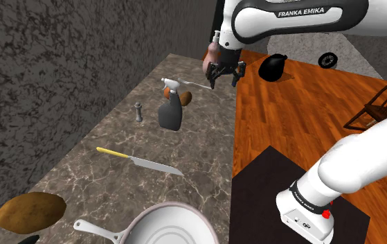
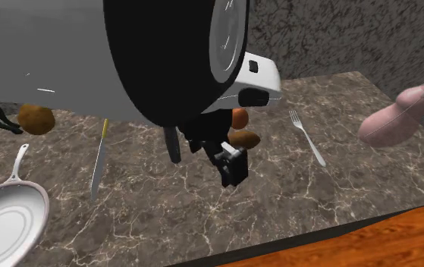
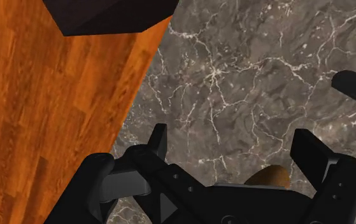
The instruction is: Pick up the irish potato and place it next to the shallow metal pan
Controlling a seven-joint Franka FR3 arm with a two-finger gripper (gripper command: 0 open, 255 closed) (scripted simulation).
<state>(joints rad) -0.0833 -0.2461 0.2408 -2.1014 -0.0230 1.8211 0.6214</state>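
Potato [image 1: 187, 98] lies on the counter [image 1: 115, 180], lower than the pincer [image 1: 223, 77] and toward the shoulder view's left of it, tucked just behind the spray bottle [image 1: 170, 112]; nothing grips it. Sweeping that view from the left: a bigger brown lump [image 1: 31, 211] sits farthest of all from the pincer, at the counter's near end. I take it for a different item, since the pincer hangs by the smaller one, though I cannot be sure. The pan [image 1: 174, 225] comes next, also well apart from the pincer, its handle pointing toward the lump. Then come the knife [image 1: 140, 161], roughly midway between pan and pincer, the shaker [image 1: 138, 111], the spray bottle, and the fork [image 1: 188, 84], the nearest of these to the pincer. The pincer itself hangs in the air over the counter's edge, released, its fingers [image 3: 158, 140] spread and clasping nothing. In the wrist view the potato shows on the counter between the two fingers, untouched. So the task is at its start, as I judge: no grasp, no lift. Left to do: come down over the potato, clench on it, raise it, carry it along the counter and set it beside the pan.
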